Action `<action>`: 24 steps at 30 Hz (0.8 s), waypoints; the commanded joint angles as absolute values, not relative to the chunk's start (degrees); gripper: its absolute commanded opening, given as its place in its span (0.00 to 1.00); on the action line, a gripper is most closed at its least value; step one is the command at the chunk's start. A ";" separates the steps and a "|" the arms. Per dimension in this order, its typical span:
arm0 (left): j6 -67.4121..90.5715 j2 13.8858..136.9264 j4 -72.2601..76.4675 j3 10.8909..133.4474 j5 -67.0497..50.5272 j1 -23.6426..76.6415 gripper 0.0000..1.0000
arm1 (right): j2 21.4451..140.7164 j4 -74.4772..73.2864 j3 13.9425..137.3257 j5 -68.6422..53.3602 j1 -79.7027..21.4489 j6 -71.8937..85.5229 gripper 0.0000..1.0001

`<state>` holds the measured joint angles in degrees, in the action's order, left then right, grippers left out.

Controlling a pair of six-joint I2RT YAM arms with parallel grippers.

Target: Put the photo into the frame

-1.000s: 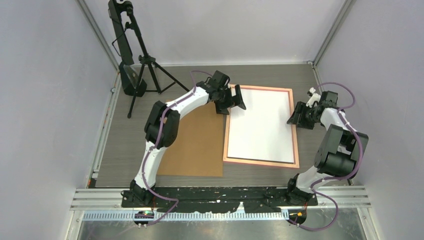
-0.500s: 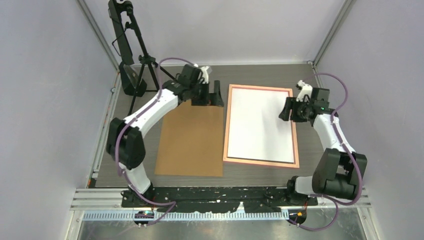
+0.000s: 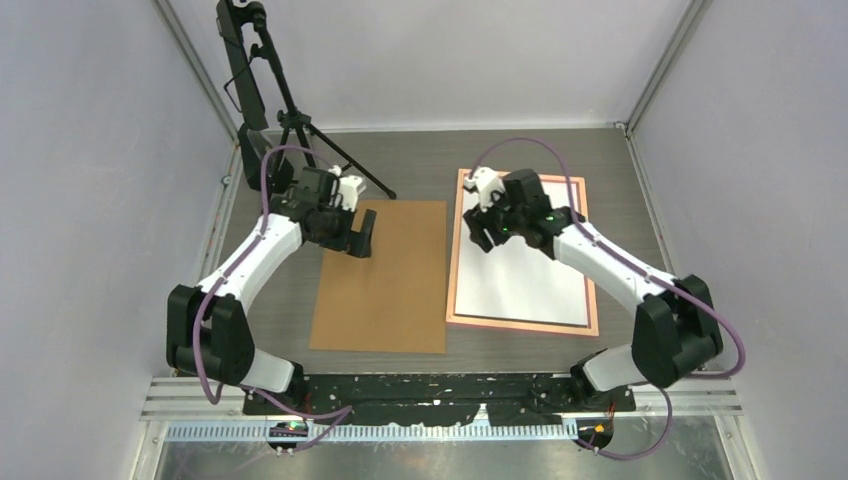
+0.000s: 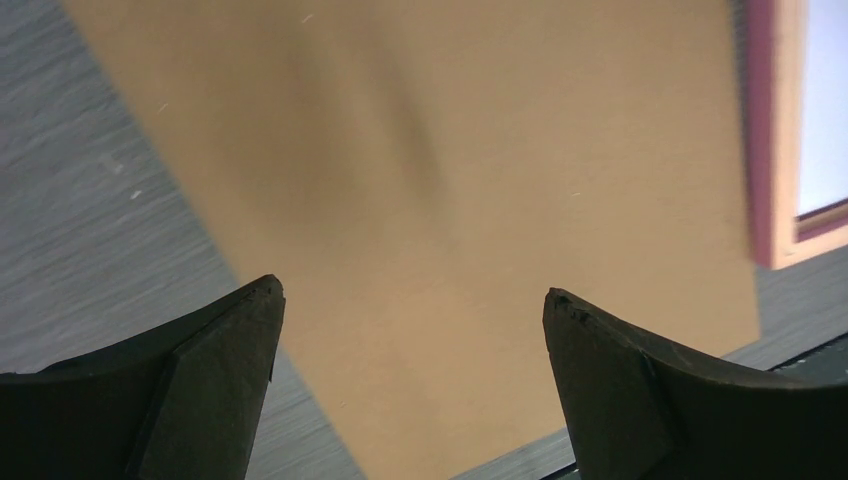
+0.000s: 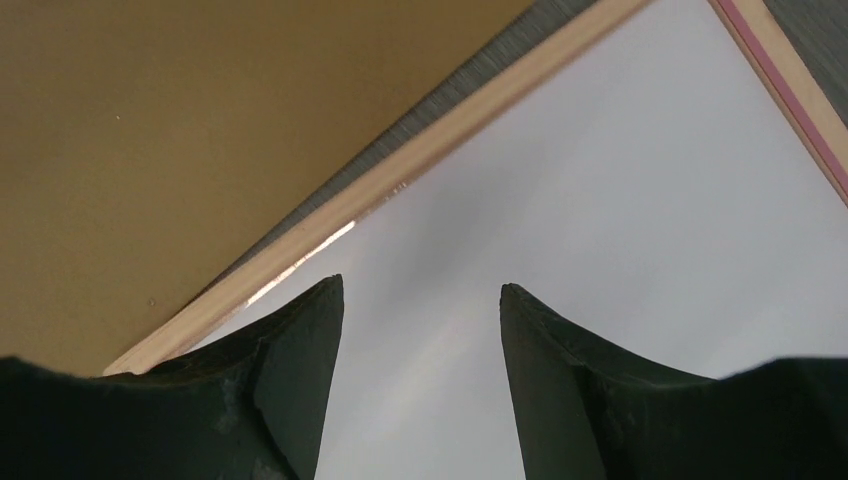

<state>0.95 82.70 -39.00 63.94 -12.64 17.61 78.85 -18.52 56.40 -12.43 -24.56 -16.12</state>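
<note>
White back of photo (image 3: 525,270) up, lying flat inside salmon-pink frame (image 3: 523,325). Likely thin, light, floppy, slick; best pressed at corners, pinched only at edge. Right gripper (image 3: 483,235) above far-left part, jaws apart, empty. Left gripper (image 3: 360,236) wide apart over brown backing board (image 3: 385,295).

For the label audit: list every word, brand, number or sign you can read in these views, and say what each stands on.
No readable text in any view.
White-backed rectangular photo: blank.
Thin salmon-pink picture frame: no marking.
Plain brown backing board: no print.
Small lit unit at the near edge: too small to read, if it bears any text.
</note>
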 commanded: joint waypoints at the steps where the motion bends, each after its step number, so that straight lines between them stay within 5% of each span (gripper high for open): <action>1: -5.12 81.56 -43.40 62.48 -14.18 11.11 1.00 | 85.07 -14.68 63.39 -8.86 -31.16 -18.69 0.65; 13: -6.25 82.50 -45.35 60.06 -20.52 0.65 1.00 | 101.40 -15.45 71.05 -0.79 -40.69 -22.77 0.60; 24: -6.33 83.23 -44.48 59.26 -22.14 -2.37 1.00 | 103.77 -16.75 66.80 10.54 -41.54 -25.83 0.58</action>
<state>-5.23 82.89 -44.88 59.53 -20.23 -1.04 105.23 -17.23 68.31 6.04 -41.19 -23.99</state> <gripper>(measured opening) 0.994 0.587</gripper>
